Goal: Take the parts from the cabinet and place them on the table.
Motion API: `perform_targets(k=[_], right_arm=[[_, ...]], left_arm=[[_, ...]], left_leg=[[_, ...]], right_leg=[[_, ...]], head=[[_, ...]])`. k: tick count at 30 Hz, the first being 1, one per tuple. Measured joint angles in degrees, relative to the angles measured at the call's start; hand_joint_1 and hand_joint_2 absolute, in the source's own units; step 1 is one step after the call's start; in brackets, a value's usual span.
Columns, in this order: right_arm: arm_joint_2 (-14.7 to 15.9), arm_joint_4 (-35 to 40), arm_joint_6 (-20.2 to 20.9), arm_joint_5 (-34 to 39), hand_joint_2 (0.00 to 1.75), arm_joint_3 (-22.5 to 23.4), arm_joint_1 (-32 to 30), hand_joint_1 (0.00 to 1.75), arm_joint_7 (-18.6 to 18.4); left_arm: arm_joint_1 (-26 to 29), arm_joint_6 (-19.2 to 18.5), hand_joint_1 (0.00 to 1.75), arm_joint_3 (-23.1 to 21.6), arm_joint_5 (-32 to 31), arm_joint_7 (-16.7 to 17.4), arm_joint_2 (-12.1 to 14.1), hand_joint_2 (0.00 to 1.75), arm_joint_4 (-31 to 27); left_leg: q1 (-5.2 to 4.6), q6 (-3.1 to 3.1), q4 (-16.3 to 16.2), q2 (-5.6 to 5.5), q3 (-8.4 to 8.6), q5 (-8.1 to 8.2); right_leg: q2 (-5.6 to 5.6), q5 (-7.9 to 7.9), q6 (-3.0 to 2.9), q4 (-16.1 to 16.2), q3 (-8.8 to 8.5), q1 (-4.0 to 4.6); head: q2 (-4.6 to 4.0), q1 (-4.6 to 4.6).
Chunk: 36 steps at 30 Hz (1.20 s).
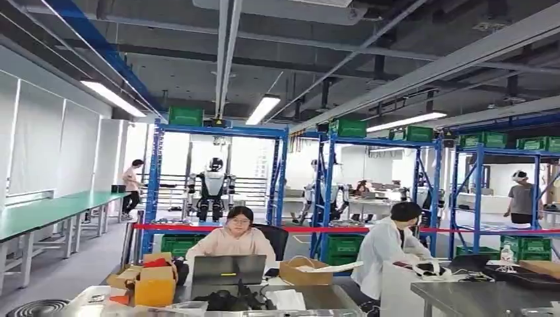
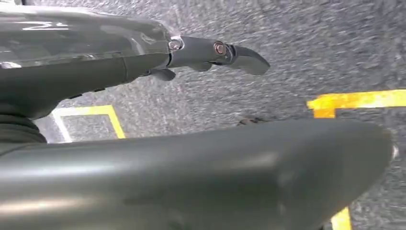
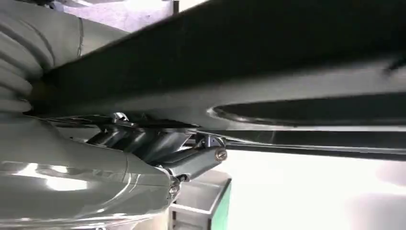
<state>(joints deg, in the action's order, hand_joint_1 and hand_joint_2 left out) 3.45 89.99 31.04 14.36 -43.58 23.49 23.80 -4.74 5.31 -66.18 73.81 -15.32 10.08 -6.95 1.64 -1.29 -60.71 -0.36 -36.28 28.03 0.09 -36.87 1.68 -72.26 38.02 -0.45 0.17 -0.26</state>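
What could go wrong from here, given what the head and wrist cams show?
1. People seated at the desk just ahead: a person in pink and one in white. Walking forward risks contact.
2. Left hand hangs over the floor holding nothing, so no part is in it yet.
3. Right hand sits close under a dark panel; lifting the arm might snag it.

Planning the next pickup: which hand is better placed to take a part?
Left, likely: the left hand hangs over the floor, fingers straight, holding nothing. The right hand already holds a dark flat thing.
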Motion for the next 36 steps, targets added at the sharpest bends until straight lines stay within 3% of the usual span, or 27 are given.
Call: perform_targets(k=[1, 2, 3, 5, 6, 7, 9, 11, 12, 13, 16, 17, 18, 19, 21, 22, 23, 25, 27, 28, 29, 31, 32, 33, 34, 36], right_arm=[[0.0, 0.0, 0.0, 0.0, 1.75, 0.0, -0.2, 1.75, 0.0], [0.0, 0.0, 0.0, 0.0, 1.75, 0.0, -0.2, 1.75, 0.0], [0.0, 0.0, 0.0, 0.0, 1.75, 0.0, -0.3, 1.75, 0.0], [0.0, 0.1, 0.0, 0.0, 1.75, 0.0, -0.3, 1.75, 0.0], [0.0, 0.1, 0.0, 0.0, 1.75, 0.0, -0.2, 1.75, 0.0], [0.0, 0.1, 0.0, 0.0, 1.75, 0.0, -0.1, 1.75, 0.0], [0.0, 0.2, 0.0, 0.0, 1.75, 0.0, 0.0, 1.75, 0.0], [0.0, 0.4, 0.0, 0.0, 1.75, 0.1, 0.0, 1.75, 0.0], [-0.1, 0.5, 0.0, 0.1, 1.75, 0.1, -0.1, 1.75, 0.0], [-0.1, 0.5, 0.0, 0.1, 1.75, 0.2, 0.0, 1.75, 0.1], [-0.2, 0.5, 0.0, 0.1, 1.75, 0.2, -0.2, 1.75, 0.1], [-0.2, 0.5, 0.0, 0.1, 1.75, 0.2, -0.4, 1.75, 0.1], [-0.2, 0.5, 0.0, 0.1, 1.75, 0.2, -0.5, 1.75, 0.1], [-0.2, 0.5, 0.0, 0.1, 1.75, 0.2, -0.6, 1.75, 0.1], [-0.2, 0.5, 0.0, 0.1, 1.75, 0.2, -0.6, 1.75, 0.1], [-0.2, 0.4, 0.0, 0.1, 1.75, 0.2, -0.6, 1.75, 0.2], [-0.2, 0.4, 0.0, 0.1, 1.75, 0.3, -0.6, 1.75, 0.1], [-0.2, 0.4, 0.0, 0.1, 1.75, 0.3, -0.6, 1.75, 0.2], [-0.3, 0.5, 0.0, 0.1, 1.75, 0.3, -0.7, 1.75, 0.2], [-0.3, 0.5, 0.0, 0.1, 1.75, 0.4, -0.6, 1.75, 0.2], [-0.3, 0.5, 0.0, 0.1, 1.75, 0.4, -0.6, 1.75, 0.2], [-0.2, 0.4, 0.0, 0.1, 1.75, 0.4, -0.9, 1.75, 0.2], [-0.2, 0.4, 0.0, 0.1, 1.75, 0.4, -1.1, 1.75, 0.2], [-0.2, 0.4, 0.0, 0.1, 1.75, 0.4, -1.2, 1.75, 0.2], [-0.2, 0.4, 0.0, 0.1, 1.75, 0.4, -1.2, 1.75, 0.2], [-0.2, 0.4, 0.0, 0.1, 1.75, 0.4, -1.2, 1.75, 0.2]], left_arm=[[0.0, 0.0, 0.0, 0.0, 0.0, 0.0, 0.0, 1.75, 0.0], [0.0, 0.0, 0.0, 0.0, 0.0, 0.0, 0.0, 1.75, 0.0], [0.0, 0.0, 0.0, 0.0, 0.0, 0.0, 0.0, 1.75, 0.0], [-0.1, 0.0, 0.0, 0.0, 0.0, 0.0, 0.0, 1.75, 0.0], [-0.1, 0.0, 0.0, 0.0, 0.0, 0.0, -0.1, 1.75, 0.0], [-0.2, 0.0, 0.0, 0.0, 0.0, 0.0, -0.6, 1.75, 0.0], [0.0, 0.0, 0.0, 0.0, 0.0, 0.0, -0.6, 1.75, 0.0], [-0.1, -0.1, 0.0, -0.1, 0.0, 0.0, -0.6, 1.75, 0.0], [-0.1, -0.1, 0.0, -0.1, 0.1, 0.0, -0.5, 1.75, 0.0], [-0.1, -0.1, 0.0, -0.1, 0.1, -0.1, -0.5, 1.75, 0.0], [0.0, 0.1, 0.0, -0.1, 0.1, -0.1, -0.1, 1.75, 0.0], [0.1, 0.0, 0.0, -0.1, 0.1, -0.1, 0.0, 1.75, 0.0], [0.2, 0.1, 0.0, -0.1, 0.1, -0.1, 0.0, 1.75, 0.0], [0.2, 0.1, 0.0, -0.1, 0.1, -0.1, 0.1, 1.75, 0.0], [0.0, 0.1, 0.0, -0.1, 0.1, -0.1, 0.2, 1.75, 0.0], [-0.1, 0.0, 0.0, -0.1, 0.1, -0.1, -0.1, 1.75, 0.0], [-0.2, 0.0, 0.0, -0.1, 0.1, -0.1, 0.1, 1.75, 0.0], [0.0, 0.1, 0.0, -0.1, 0.2, -0.2, 0.2, 1.75, 0.0], [0.0, 0.0, 0.0, -0.1, 0.2, -0.2, 0.2, 1.75, 0.0], [-0.1, 0.1, 0.0, -0.1, 0.2, -0.2, 0.2, 1.75, 0.0], [-0.1, 0.1, 0.0, -0.1, 0.2, -0.2, 0.3, 1.75, 0.0], [-0.1, 0.1, 0.0, -0.1, 0.2, -0.2, 0.3, 1.75, 0.0], [-0.1, 0.1, 0.0, -0.1, 0.2, -0.2, 0.3, 1.75, 0.0], [0.0, 0.0, 0.0, -0.1, 0.2, -0.2, 0.3, 1.75, 0.0], [0.0, 0.0, 0.0, -0.1, 0.2, -0.2, 0.3, 1.75, 0.0], [-0.1, 0.0, 0.0, -0.1, 0.2, -0.2, 0.3, 1.75, 0.0]], left_leg=[[-0.29, -0.19, 0.0, -0.01, 0.35, 0.31], [-0.48, -0.25, 0.0, -0.07, 0.69, 0.58], [-0.7, -0.32, 0.0, -0.17, 1.35, 1.01], [-0.78, -0.42, 0.1, -0.4, 2.62, 1.78], [-0.64, -0.36, 0.3, -0.47, 2.9, 2.05], [-0.7, -0.13, 0.4, -0.58, 3.04, 2.17], [-0.31, 0.36, 0.7, -0.58, 2.92, 2.2], [-0.57, 0.95, 1.8, -0.52, 3.66, 2.2], [-0.57, 0.86, 1.3, -0.26, 3.75, 2.67], [-0.63, 0.97, -0.2, -0.23, 3.13, 3.42], [-0.37, 1.93, -12.9, -0.23, -4.19, 8.27], [-0.27, 2.21, -14.7, -0.22, -5.7, 7.98], [-0.08, 2.61, -13.6, -0.2, -5.75, 6.27], [0.18, 2.97, -10.5, -0.15, -4.59, 3.66], [0.8, 3.88, -1.0, 0.05, -0.56, -1.93], [0.36, 4.19, -0.7, 0.09, 0.03, -0.5], [0.33, 2.65, 0.0, 0.05, 0.34, -0.12], [0.03, 1.68, -0.1, 0.0, 0.28, 0.23], [0.15, 0.87, 0.1, 0.01, 0.82, 0.43], [0.15, 0.48, 0.2, 0.01, 1.15, 0.67], [0.13, 0.18, 0.2, 0.01, 1.46, 0.89], [-0.01, -0.07, 0.1, 0.01, 1.75, 1.34], [-0.08, -0.06, 0.1, 0.0, 1.99, 1.58], [-0.14, -0.06, 0.1, -0.05, 2.37, 1.88], [-0.17, -0.01, 0.2, -0.15, 2.89, 2.26], [-0.13, 0.27, 0.2, -0.32, 4.25, 3.12]], right_leg=[[0.02, -0.51, -0.26, -4.1, 2.91, 0.03], [0.03, 0.01, -0.5, -5.1, 4.08, 0.17], [0.04, 2.24, -0.99, -3.4, 4.22, 0.51], [0.1, 8.94, -2.25, 6.2, 1.0, 1.65], [0.22, 11.52, -3.05, 11.0, -0.61, 2.46], [0.17, 10.87, -3.7, 11.6, -1.22, 2.74], [0.21, 10.73, -3.92, 12.7, -1.35, 3.11], [0.18, 10.49, -4.31, 14.5, -2.47, 2.88], [-0.18, 10.95, -3.8, 15.9, -3.6, 2.31], [-0.17, 10.93, -3.95, 16.5, -4.18, 2.23], [-0.25, 10.12, -3.95, 16.5, -5.13, 2.06], [-0.22, 9.84, -3.87, 16.4, -5.36, 1.97], [-0.15, 9.45, -3.66, 16.3, -5.73, 1.79], [-0.13, 8.94, -3.42, 16.0, -6.17, 1.56], [-0.12, 7.59, -2.64, 15.0, -7.03, 0.97], [0.01, 6.96, -2.03, 14.6, -6.88, 1.29], [0.09, 6.49, -1.74, 13.8, -6.62, 1.3], [0.07, 6.36, -1.6, 14.1, -6.86, 1.21], [0.02, 5.54, -1.09, 13.8, -7.07, 0.92], [0.01, 4.49, -0.82, 11.6, -6.34, 0.87], [0.01, 2.67, -0.55, 7.4, -4.27, 0.74], [0.01, -0.61, -0.38, -2.4, 1.58, 0.63], [0.01, -0.72, -0.45, -5.2, 3.68, 0.63], [0.03, 0.59, -0.6, -5.1, 4.45, 0.64], [0.04, 3.42, -0.83, -2.2, 3.75, 0.69], [0.05, 10.21, -1.52, 8.4, -0.16, 0.95]], head=[[0.0, 0.02], [-0.02, 0.0], [-0.02, 0.0], [-0.04, 0.0], [-0.04, 0.02], [-0.04, 0.02], [-0.02, 0.04], [-0.04, 0.02], [-0.02, 0.02], [-0.04, 0.04], [-0.04, 0.04], [-0.04, 0.04], [-0.04, 0.04], [-0.04, 0.04], [-0.04, 0.04], [-0.04, 0.08], [-0.04, -0.02], [-0.04, 0.02], [-0.02, 0.04], [-0.04, 0.02], [-0.04, 0.0], [-0.04, 0.0], [-0.04, 0.0], [-0.04, 0.0], [-0.04, 0.0], [-0.04, 0.02]])
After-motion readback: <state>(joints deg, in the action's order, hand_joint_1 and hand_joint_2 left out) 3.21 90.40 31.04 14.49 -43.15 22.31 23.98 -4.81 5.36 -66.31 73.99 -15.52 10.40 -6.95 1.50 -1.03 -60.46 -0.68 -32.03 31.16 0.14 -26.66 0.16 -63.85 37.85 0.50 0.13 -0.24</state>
